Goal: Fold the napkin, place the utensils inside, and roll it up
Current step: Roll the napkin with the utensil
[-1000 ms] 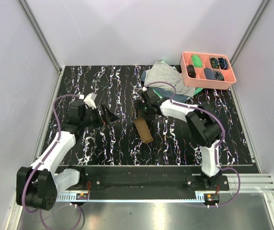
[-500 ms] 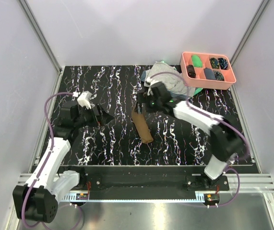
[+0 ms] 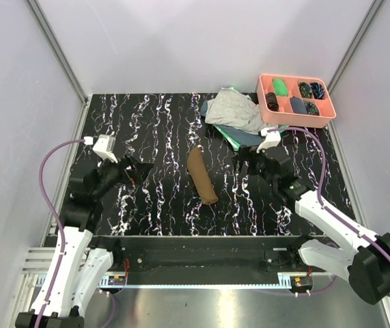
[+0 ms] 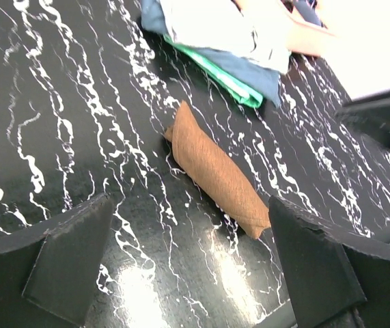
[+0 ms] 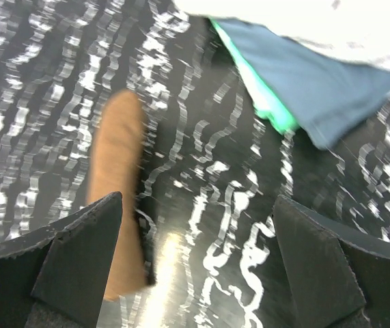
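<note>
The brown napkin (image 3: 202,175) lies rolled into a tight tube on the black marbled table (image 3: 160,130), near its middle. It shows too in the left wrist view as the napkin (image 4: 215,171) and, blurred, in the right wrist view as the napkin (image 5: 116,184). The utensils are hidden from view. My left gripper (image 3: 138,170) hangs left of the roll, open, nothing between its fingers (image 4: 68,263). My right gripper (image 3: 244,162) is to the right of the roll, open and empty too, with its fingers (image 5: 78,263) apart from the cloth.
A pile of grey, blue and green cloths (image 3: 239,117) lies at the back right of the table. Behind it stands a pink compartment tray (image 3: 296,111) holding small dark and green items. Grey walls close in the table on three sides.
My right gripper has let go of the roll, opened and drawn back to the right. My left arm has pulled back toward the near left. The roll lies still.
</note>
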You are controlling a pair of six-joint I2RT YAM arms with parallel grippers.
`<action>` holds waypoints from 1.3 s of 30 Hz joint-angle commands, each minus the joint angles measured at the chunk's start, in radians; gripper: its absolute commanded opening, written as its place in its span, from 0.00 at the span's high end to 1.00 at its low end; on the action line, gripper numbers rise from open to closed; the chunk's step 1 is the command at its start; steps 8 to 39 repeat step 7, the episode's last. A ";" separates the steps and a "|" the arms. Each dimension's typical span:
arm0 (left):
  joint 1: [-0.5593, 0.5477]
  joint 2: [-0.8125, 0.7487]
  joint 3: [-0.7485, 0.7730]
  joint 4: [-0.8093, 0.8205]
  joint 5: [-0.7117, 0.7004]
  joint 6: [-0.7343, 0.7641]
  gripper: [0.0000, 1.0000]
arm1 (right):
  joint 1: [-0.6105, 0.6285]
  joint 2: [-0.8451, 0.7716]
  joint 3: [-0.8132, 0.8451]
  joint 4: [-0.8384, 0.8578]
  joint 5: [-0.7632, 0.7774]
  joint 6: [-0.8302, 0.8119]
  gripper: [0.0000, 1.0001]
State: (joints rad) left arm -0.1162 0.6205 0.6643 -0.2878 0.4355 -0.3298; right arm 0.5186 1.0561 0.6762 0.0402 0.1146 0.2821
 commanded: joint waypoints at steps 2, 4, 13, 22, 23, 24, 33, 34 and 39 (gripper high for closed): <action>0.006 -0.031 -0.009 0.050 -0.083 -0.002 0.01 | -0.005 -0.056 -0.053 0.052 0.108 -0.017 0.00; 0.006 -0.035 -0.008 0.052 -0.084 -0.003 0.01 | -0.006 -0.057 -0.064 0.055 0.103 -0.011 0.00; 0.004 -0.019 -0.002 0.050 -0.072 0.000 0.01 | -0.005 -0.057 -0.070 0.059 0.099 -0.011 0.00; 0.004 -0.019 -0.002 0.050 -0.072 0.000 0.01 | -0.005 -0.057 -0.070 0.059 0.099 -0.011 0.00; 0.004 -0.019 -0.002 0.050 -0.072 0.000 0.01 | -0.005 -0.057 -0.070 0.059 0.099 -0.011 0.00; 0.004 -0.019 -0.002 0.050 -0.072 0.000 0.01 | -0.005 -0.057 -0.070 0.059 0.099 -0.011 0.00; 0.004 -0.019 -0.002 0.050 -0.072 0.000 0.01 | -0.005 -0.057 -0.070 0.059 0.099 -0.011 0.00; 0.004 -0.019 -0.002 0.050 -0.072 0.000 0.01 | -0.005 -0.057 -0.070 0.059 0.099 -0.011 0.00; 0.004 -0.019 -0.002 0.050 -0.072 0.000 0.01 | -0.005 -0.057 -0.070 0.059 0.099 -0.011 0.00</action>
